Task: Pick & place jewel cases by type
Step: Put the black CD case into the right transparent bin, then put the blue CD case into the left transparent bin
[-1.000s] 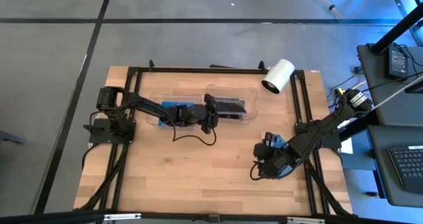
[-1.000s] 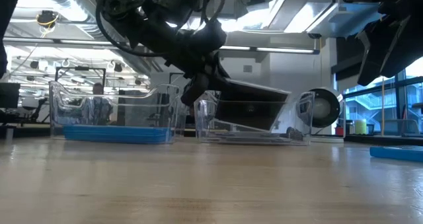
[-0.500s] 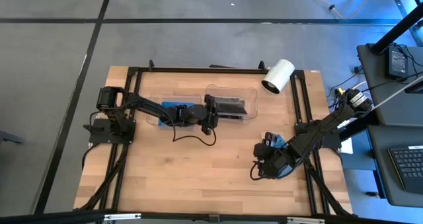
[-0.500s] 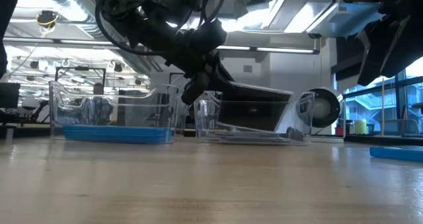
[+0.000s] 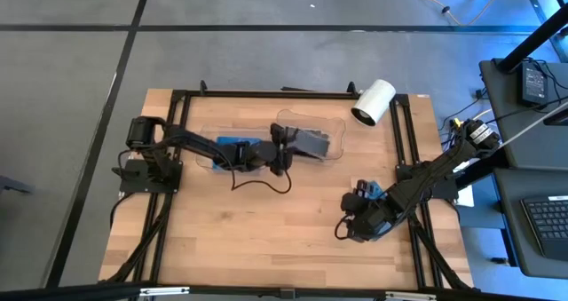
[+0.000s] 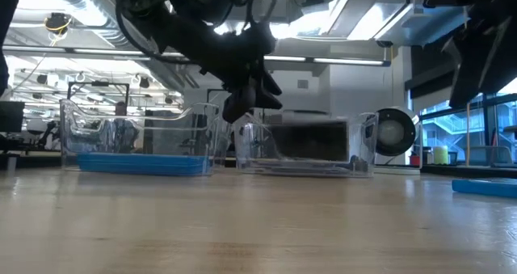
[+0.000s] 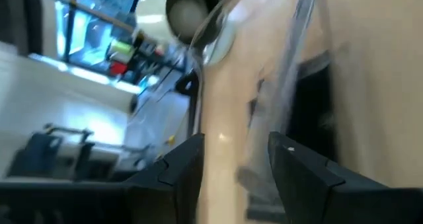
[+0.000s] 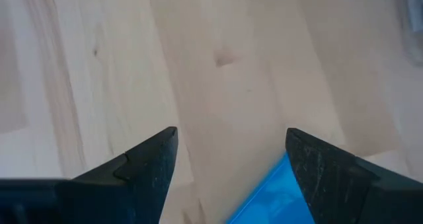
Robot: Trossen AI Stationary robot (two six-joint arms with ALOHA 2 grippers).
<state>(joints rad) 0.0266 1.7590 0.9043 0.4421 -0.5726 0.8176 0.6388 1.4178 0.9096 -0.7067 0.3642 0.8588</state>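
At the table's twelve o'clock, the left gripper (image 5: pixel 282 146) hovers, fingers spread and empty, beside a dark case (image 5: pixel 311 142) inside the right tray (image 5: pixel 339 126). A clean release means lifting straight clear. The right gripper (image 5: pixel 356 214) waits open above a blue case (image 8: pixel 274 196) at four o'clock.

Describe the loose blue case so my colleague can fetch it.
On the wooden table, look toward its right edge, under the right gripper. The blue jewel case lies flat on bare wood there, the only case outside the clear trays.

Left end effector (image 5: pixel 286 146) open; right end effector (image 5: pixel 353 214) open.
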